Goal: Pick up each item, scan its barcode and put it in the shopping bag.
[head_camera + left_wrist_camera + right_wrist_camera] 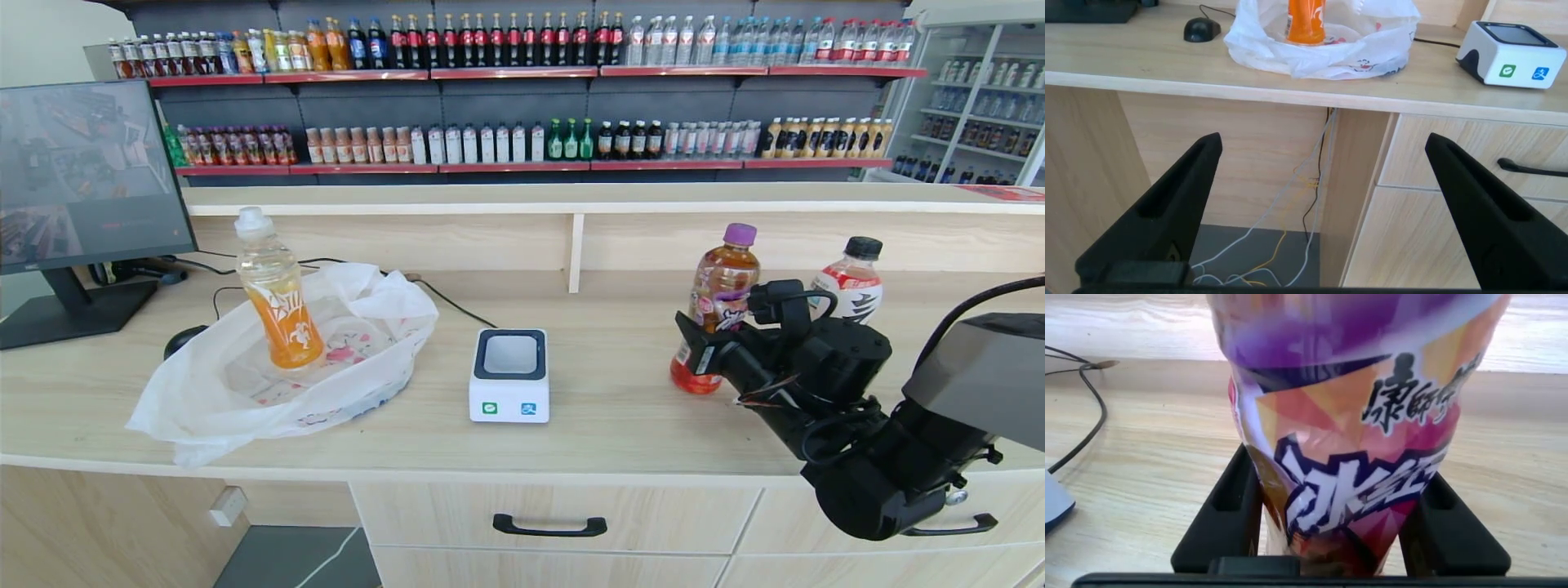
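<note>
A purple-capped tea bottle (725, 278) stands on the right side of the wooden counter (612, 408). My right gripper (695, 347) is shut on its lower body, one finger pressed on each side of the label (1355, 457). An orange drink bottle (277, 302) stands upright inside the open white shopping bag (245, 392) on the left. The white barcode scanner (509, 376) sits between bag and tea bottle. A white bottle with a black cap (853, 286) stands just behind the right gripper. My left gripper (1323, 212) is open and empty, at counter height in front of the cabinet.
A monitor (82, 171) on a stand and a black mouse (181, 339) occupy the far left of the counter, with cables running behind the bag. A raised ledge (571, 200) borders the back of the counter. Drawers with black handles (549, 527) lie beneath.
</note>
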